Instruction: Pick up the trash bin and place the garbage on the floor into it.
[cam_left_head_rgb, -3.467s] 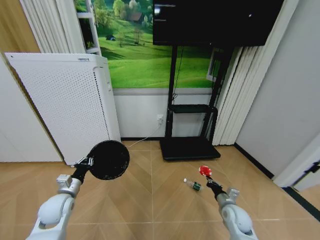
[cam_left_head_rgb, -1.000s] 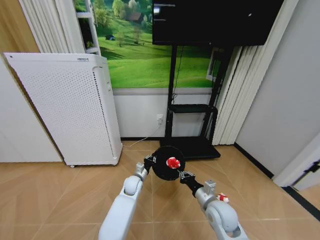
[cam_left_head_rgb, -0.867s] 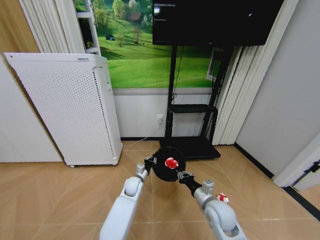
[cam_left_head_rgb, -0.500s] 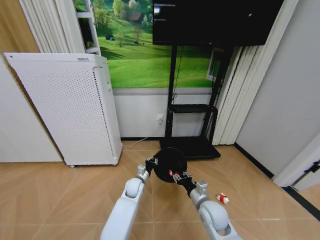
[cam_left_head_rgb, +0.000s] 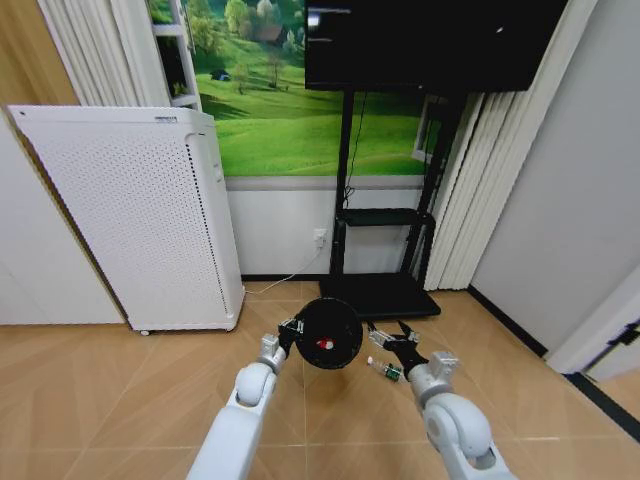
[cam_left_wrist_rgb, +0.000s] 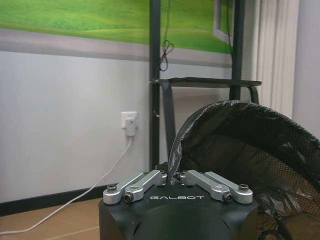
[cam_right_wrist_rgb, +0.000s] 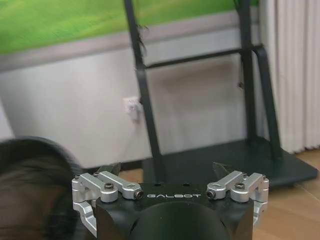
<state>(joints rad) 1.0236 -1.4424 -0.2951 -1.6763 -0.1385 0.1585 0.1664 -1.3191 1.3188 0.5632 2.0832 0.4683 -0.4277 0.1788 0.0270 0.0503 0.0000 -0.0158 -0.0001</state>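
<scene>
The left gripper (cam_left_head_rgb: 286, 329) is clamped on the rim of the trash bin (cam_left_head_rgb: 328, 334), holding it clear of the floor (cam_left_head_rgb: 120, 400) in front of the robot, its mouth turned toward the head camera. In the left wrist view the fingers (cam_left_wrist_rgb: 150, 178) pinch together over the mesh edge and the bag lining. A red can (cam_left_head_rgb: 322, 344) lies inside the bin. To the right of the bin, the right gripper (cam_left_head_rgb: 398, 343) stands spread open and empty, just beside the rim. Below it on the floor lies a small clear bottle (cam_left_head_rgb: 385, 370) with a green label.

The hold is a thin pinch on one edge of the rim, so the bin could slip or swing if the left arm moves sharply, and with the mouth tilted this far the can could roll back out. The open right gripper sits so near the rim that a careless sweep could knock the bin.

Half a second earlier the right gripper was at the bin's mouth with the red can between its fingers; now the can is in the bin and the gripper has drawn away to the right, open. The bin has shifted slightly left, and the bottle has come into view.
</scene>
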